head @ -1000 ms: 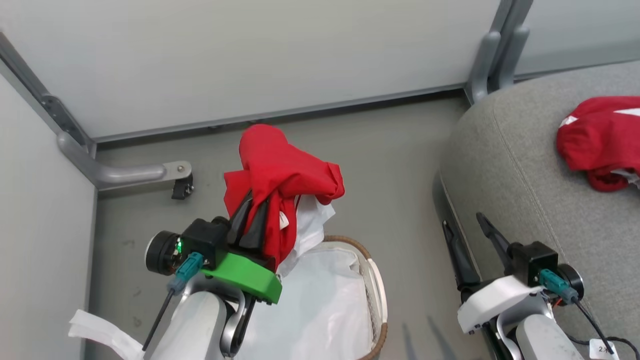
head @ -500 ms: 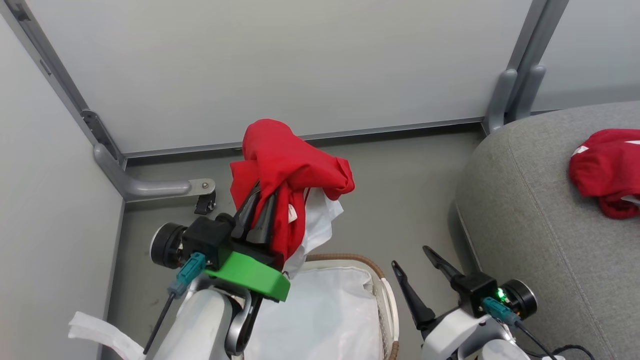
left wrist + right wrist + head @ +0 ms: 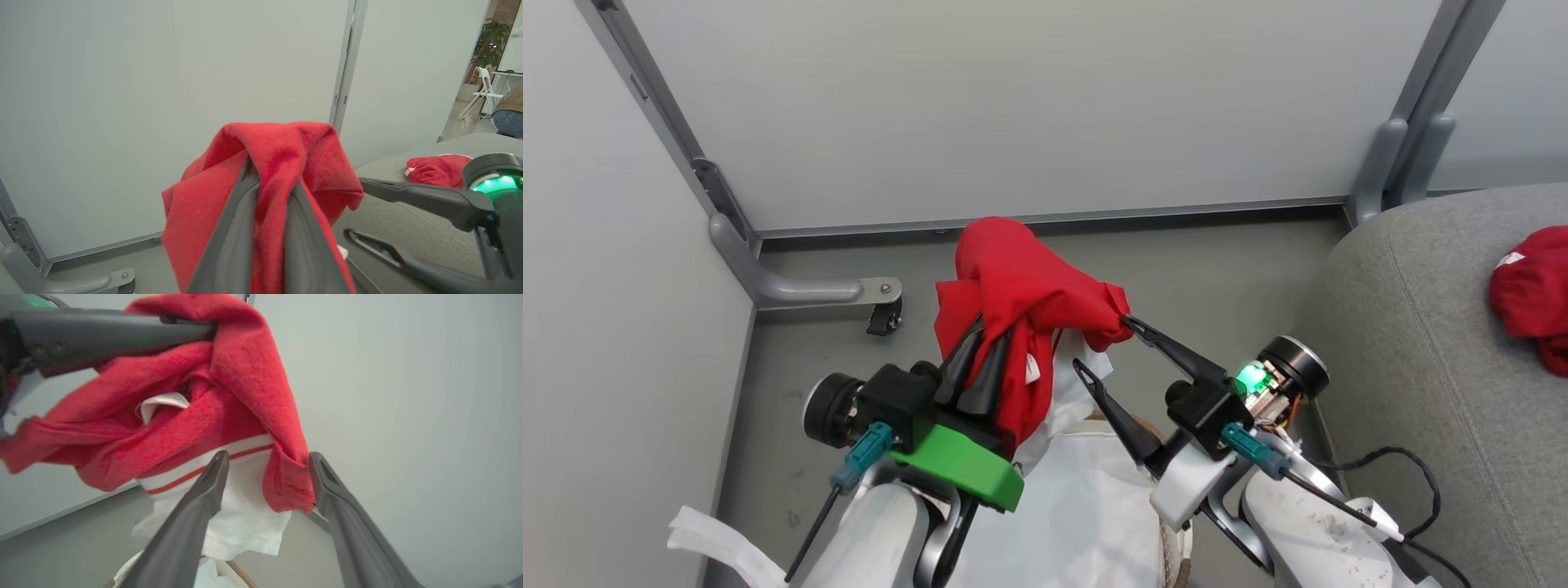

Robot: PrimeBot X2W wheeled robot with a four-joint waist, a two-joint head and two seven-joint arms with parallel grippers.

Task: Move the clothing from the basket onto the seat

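Note:
My left gripper (image 3: 992,331) is shut on a bright red garment (image 3: 1021,282), held up above the basket with its white panel hanging down. In the left wrist view the red garment (image 3: 278,159) wraps over my left gripper (image 3: 271,179). My right gripper (image 3: 1103,343) stands open at the garment's right corner, its upper fingertip touching the red fabric. The right wrist view has the garment (image 3: 229,396) hanging between the fingers of the open right gripper (image 3: 269,457). The basket (image 3: 1174,549) with its white liner (image 3: 1086,506) lies below. A second red garment (image 3: 1531,294) rests on the grey seat (image 3: 1405,367).
Pale wall panels close off the back and left. A metal post foot with a caster (image 3: 882,314) stands on the grey floor at the left. A black cable (image 3: 1405,465) loops off my right arm. Far off are a white chair (image 3: 482,90) and a person (image 3: 508,110).
The head camera has shifted. My right gripper has risen from low beside the seat to the held garment's right corner. My left gripper still holds the garment up.

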